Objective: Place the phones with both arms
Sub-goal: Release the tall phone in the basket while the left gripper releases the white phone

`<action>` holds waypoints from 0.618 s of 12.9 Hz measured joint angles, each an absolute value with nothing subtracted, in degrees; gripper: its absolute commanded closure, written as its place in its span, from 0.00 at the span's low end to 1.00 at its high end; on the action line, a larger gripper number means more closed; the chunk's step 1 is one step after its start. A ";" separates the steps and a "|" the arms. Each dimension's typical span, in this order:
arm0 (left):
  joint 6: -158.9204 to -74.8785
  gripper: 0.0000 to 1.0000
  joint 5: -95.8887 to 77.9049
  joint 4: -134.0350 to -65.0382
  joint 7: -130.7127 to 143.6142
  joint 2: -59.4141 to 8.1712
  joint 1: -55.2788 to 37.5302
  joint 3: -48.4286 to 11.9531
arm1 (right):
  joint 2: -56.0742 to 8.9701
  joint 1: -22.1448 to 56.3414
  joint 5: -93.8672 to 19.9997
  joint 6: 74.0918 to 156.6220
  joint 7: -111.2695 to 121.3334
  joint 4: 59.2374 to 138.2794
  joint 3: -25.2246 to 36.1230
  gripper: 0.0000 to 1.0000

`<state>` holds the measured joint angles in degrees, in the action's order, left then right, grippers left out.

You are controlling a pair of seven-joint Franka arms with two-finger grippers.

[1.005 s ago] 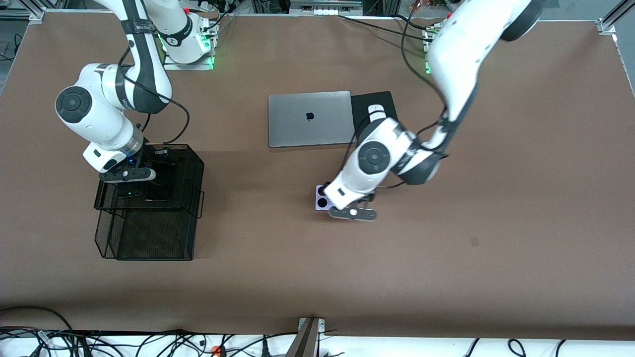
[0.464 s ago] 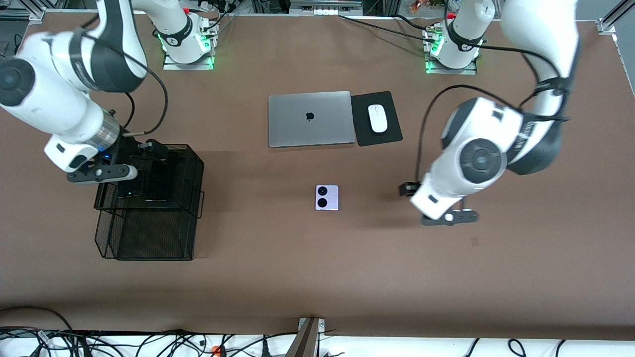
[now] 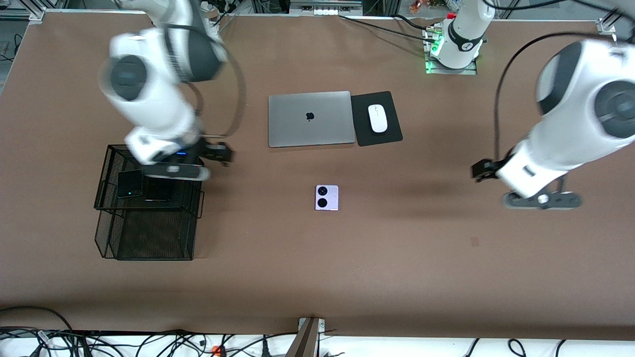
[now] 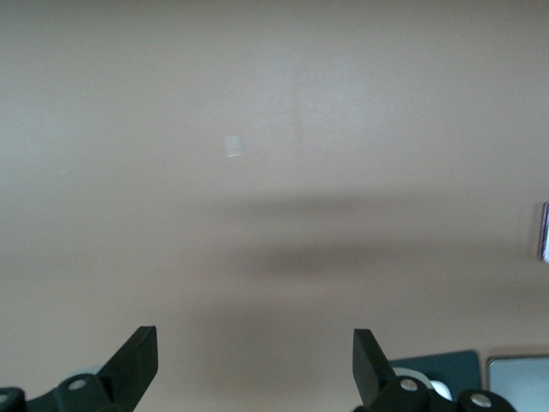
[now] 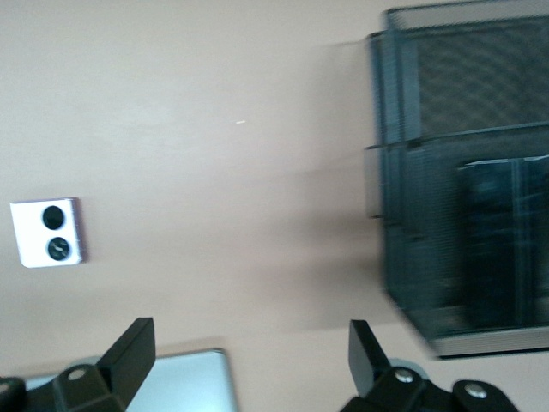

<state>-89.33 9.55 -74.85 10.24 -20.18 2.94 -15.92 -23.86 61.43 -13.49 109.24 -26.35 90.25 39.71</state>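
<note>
The lavender-white phone (image 3: 327, 197) lies flat on the brown surface (image 3: 397, 272), nearer the front camera than the laptop (image 3: 311, 118). The black phone with the green dot (image 3: 130, 183) and what seems a slim black slab (image 3: 158, 191) sit in the mesh basket (image 3: 149, 243). The right claw (image 5: 249, 352) hangs wide open and empty over the basket's edge; the left claw (image 4: 255, 356) gapes empty over bare surface, well apart from the laptop.

A wide brown bench (image 3: 347, 277) fills the view under even light; tangled black cables (image 3: 124, 342) lie along its nearer edge.
</note>
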 measured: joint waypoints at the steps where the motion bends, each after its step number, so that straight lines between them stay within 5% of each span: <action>1: -88.78 0.00 8.90 -74.87 8.33 -18.65 3.44 -15.33 | -27.37 61.61 -13.50 109.94 -30.18 87.13 37.37 0.00; 5: -88.34 0.00 1.27 -79.01 -1.21 -11.66 1.55 -4.37 | -40.37 61.89 -13.55 114.63 -43.14 75.85 29.03 0.00; 8: -97.86 0.00 0.83 -90.03 -2.60 -2.64 1.39 -2.46 | -45.89 61.92 -13.55 122.60 -50.40 74.01 24.62 0.00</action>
